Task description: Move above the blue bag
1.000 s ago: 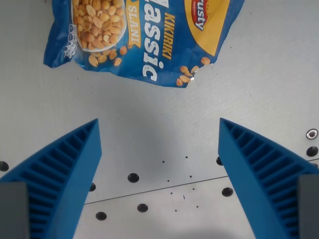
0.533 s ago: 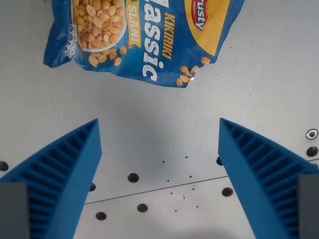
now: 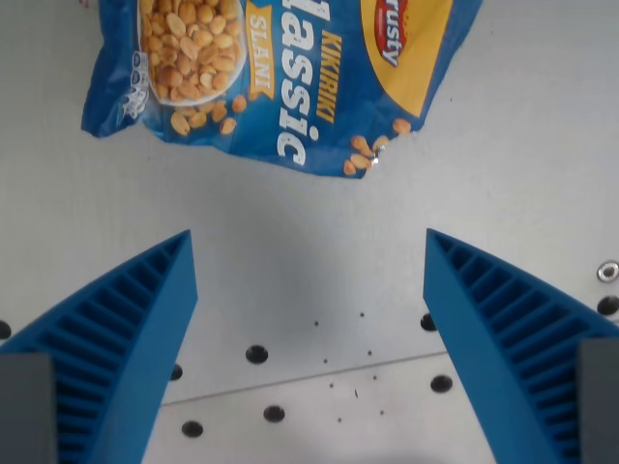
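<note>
View slipping slightly since a moment ago, blue bag (image 3: 280, 82) lying flat at the top, tool (image 3: 309, 280) spread wide, empty, over bare desk (image 3: 290, 251).

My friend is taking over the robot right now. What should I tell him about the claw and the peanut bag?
Gripper: open, holding nothing; its two blue fingers stand wide apart over the bare grey table.
Blue bag: lies flat at the top of the wrist view, partly cut off by the upper edge, printed side up.
Done: the bag is in sight, ahead of the fingers.
Left: the gripper is not yet above the bag; judging by the view, it likely needs to travel toward the top of the picture until the bag sits between the fingers.
</note>
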Robot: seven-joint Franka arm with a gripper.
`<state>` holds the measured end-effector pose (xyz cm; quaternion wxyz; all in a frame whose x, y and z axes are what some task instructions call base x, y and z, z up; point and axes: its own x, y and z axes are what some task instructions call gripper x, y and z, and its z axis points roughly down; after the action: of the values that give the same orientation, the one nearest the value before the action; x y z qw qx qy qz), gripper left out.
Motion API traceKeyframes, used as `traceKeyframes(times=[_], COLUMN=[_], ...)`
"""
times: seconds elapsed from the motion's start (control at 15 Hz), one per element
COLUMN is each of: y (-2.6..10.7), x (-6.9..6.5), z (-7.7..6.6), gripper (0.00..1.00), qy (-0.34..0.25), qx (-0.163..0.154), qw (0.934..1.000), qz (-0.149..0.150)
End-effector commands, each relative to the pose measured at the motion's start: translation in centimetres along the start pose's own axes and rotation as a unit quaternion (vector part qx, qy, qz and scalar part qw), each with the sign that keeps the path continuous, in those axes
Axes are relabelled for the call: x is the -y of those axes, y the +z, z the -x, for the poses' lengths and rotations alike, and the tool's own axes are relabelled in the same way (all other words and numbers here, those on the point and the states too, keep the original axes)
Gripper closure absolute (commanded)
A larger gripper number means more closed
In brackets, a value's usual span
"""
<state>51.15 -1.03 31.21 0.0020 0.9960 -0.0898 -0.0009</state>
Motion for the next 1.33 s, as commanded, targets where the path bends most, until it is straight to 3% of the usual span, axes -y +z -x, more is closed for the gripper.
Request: traceKeyframes(times=[0.07,0.93,1.33], y=[0.5,4.6,6.9], x=[0.0,0.2,0.2], z=[-0.8,-4.1,-5.6], gripper=[0.00,0.00,0.00], qy=[-0.027,-0.072,-0.090], qx=[-0.006,0.009,0.000], qw=[0.9996,0.9973,0.9960], qz=[0.000,0.003,0.000])
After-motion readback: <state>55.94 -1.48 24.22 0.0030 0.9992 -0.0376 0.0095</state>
